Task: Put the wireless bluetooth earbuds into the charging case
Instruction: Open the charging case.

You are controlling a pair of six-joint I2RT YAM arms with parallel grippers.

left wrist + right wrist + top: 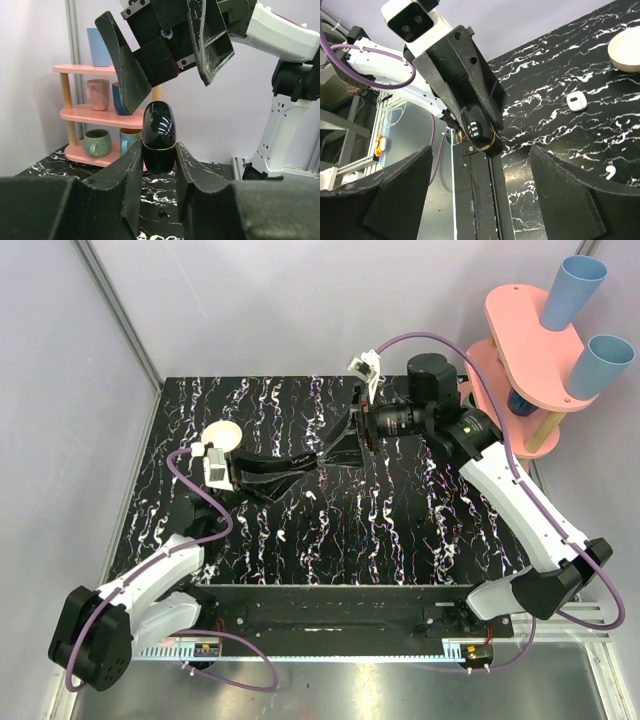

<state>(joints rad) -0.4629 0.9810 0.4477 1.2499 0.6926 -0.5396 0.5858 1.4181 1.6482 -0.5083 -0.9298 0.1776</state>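
Top view, bowl: cream, on the black marbled table point(300, 560), upper left, beside the left wrist.
Top view, left claw point(298, 466): mid-table, meeting the right claw point(345, 445); grip not readable here.
Left wrist view, left claw: clenched on an upright black oval object point(159, 137), frame centre.
Left wrist view, right claw: released, fingers spread above the object.
Right wrist view, earbud: white, on the table, lower right, apart from the small rounded box right of centre.

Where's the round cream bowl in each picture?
Top external: the bowl sits at the upper left of the table, beside the left arm's wrist.
Left wrist: not in view.
Right wrist: at the top right edge.
Shared landmark: the left gripper, shut on a black egg-shaped object.
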